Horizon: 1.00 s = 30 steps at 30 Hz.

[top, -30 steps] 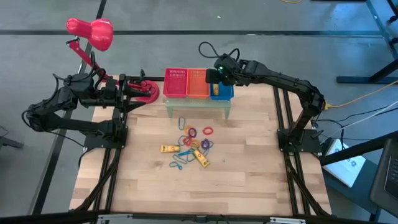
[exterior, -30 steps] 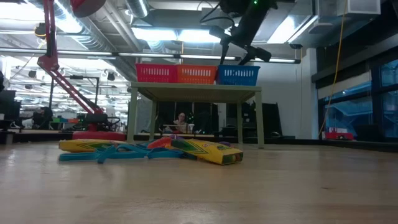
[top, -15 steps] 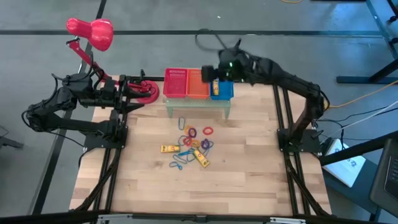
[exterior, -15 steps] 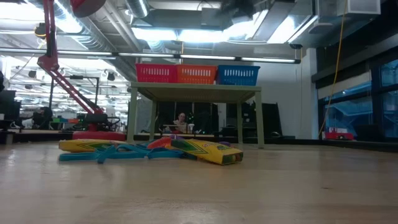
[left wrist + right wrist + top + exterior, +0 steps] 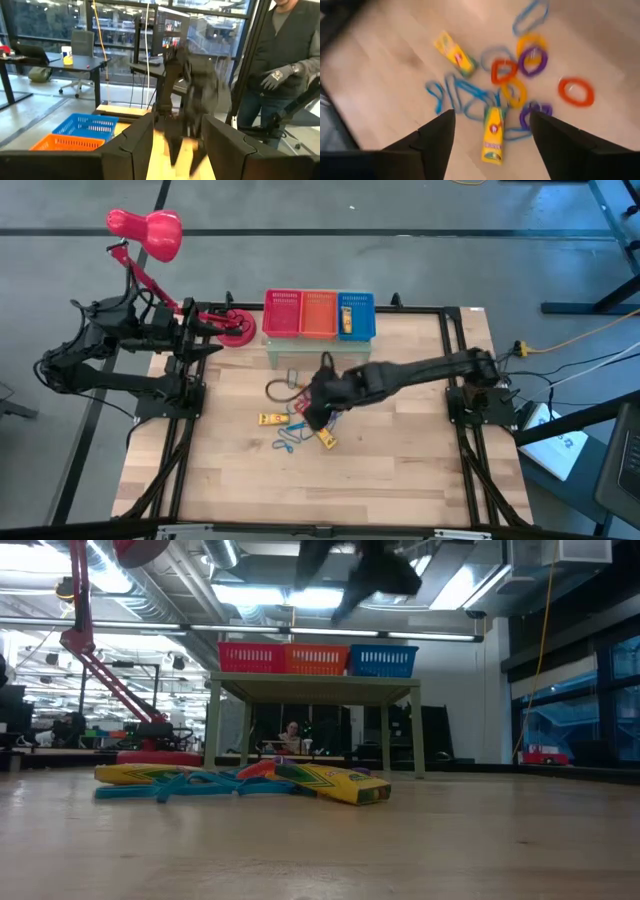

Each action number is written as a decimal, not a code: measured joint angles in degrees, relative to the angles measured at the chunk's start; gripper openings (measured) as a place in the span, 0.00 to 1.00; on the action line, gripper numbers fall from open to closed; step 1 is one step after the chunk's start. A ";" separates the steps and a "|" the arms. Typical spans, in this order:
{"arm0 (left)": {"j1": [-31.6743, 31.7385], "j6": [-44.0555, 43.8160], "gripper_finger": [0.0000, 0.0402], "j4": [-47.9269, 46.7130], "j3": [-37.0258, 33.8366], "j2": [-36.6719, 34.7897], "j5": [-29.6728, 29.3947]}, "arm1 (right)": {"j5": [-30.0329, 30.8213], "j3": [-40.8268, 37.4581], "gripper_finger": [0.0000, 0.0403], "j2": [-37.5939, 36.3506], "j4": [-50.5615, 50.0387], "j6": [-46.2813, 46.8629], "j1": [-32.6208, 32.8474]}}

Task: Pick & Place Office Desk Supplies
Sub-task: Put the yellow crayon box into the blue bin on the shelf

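The desk supplies lie in a loose pile on the wooden table: two yellow packets, red, orange, yellow and purple band loops, and blue wiry loops. Another yellow packet lies in the blue basket. My right gripper hangs open above the pile, pointing steeply down, with nothing between its fingers. My left gripper stands open and level at the table's far left, by the lamp base.
Red, orange and blue mesh baskets sit side by side on a small green stand at the table's far edge. A red desk lamp rises at the far left. A person stands beyond the table.
My right gripper has swung quickly from above the blue basket toward the table's near edge and leftward, sinking and rolling, and now hangs over the pile. The supplies have not moved.
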 joint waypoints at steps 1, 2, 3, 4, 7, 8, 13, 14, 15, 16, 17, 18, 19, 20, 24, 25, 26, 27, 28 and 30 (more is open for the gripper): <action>0.00 -0.12 0.41 0.65 0.00 -0.04 0.04 | -1.53 -0.02 0.67 1.34 0.18 0.12 0.00; 0.02 -0.39 0.41 1.34 0.00 -0.10 0.11 | -2.87 -0.02 0.69 2.43 0.60 0.30 -0.12; 0.02 -0.81 0.41 1.95 0.00 -0.26 0.25 | -4.05 -0.02 0.71 3.44 0.70 0.26 -0.27; 0.02 -1.14 0.41 2.45 0.00 -0.46 0.53 | -4.69 0.00 0.72 4.43 0.68 -0.01 -0.38; 0.02 -2.20 0.41 3.58 0.00 -0.55 1.73 | -6.39 -0.01 0.77 7.05 -0.83 -0.10 -0.80; 0.00 -2.46 0.41 3.70 0.00 -0.50 1.88 | -7.01 -0.02 0.78 7.58 -1.19 0.31 -0.87; 0.02 -3.14 0.41 4.17 0.00 -0.47 2.16 | -8.13 0.01 0.81 8.48 0.24 2.93 0.20; 0.02 -3.14 0.41 4.39 0.00 -0.48 2.16 | -8.12 0.09 0.81 8.71 0.96 3.22 0.42; 0.02 -3.14 0.41 4.59 0.00 -0.50 2.16 | -8.16 0.06 0.81 8.90 0.80 3.90 0.57; 0.02 -3.14 0.41 4.65 0.00 -0.50 2.16 | -8.17 0.00 0.81 9.01 0.30 4.57 0.67; 0.02 -3.14 0.41 4.65 0.00 -0.47 2.16 | -8.15 0.00 0.81 9.15 0.46 5.18 0.68; 0.02 -3.14 0.41 4.65 0.00 -0.47 2.16 | -8.00 0.09 0.81 9.46 0.95 6.15 0.65; 0.02 -3.14 0.41 4.67 0.00 -0.47 2.16 | -7.94 0.13 0.81 9.69 0.91 6.82 0.65; 0.02 -3.14 0.41 4.70 0.00 -0.47 2.16 | -7.97 0.05 0.81 9.93 0.10 7.35 0.69; 0.01 -3.14 0.41 4.89 -0.02 -0.45 2.14 | -8.42 0.01 0.81 12.26 -0.80 7.89 1.30; 0.02 -3.14 0.41 4.91 -0.02 -0.45 2.12 | -8.64 0.00 0.81 12.84 -0.47 8.56 1.50; 0.02 -3.14 0.41 5.06 -0.02 -0.43 2.12 | -8.80 0.00 0.81 13.24 0.24 9.20 1.74; 0.01 -3.13 0.41 5.25 -0.04 -0.41 2.10 | -8.79 0.00 0.81 13.63 0.11 9.87 2.00; 0.02 -3.14 0.41 5.38 -0.04 -0.41 2.09 | -8.74 0.01 0.81 14.01 0.07 10.46 2.25; 0.02 -3.14 0.41 5.85 -0.04 -0.39 2.09 | -8.33 0.02 0.80 14.83 0.18 11.56 2.72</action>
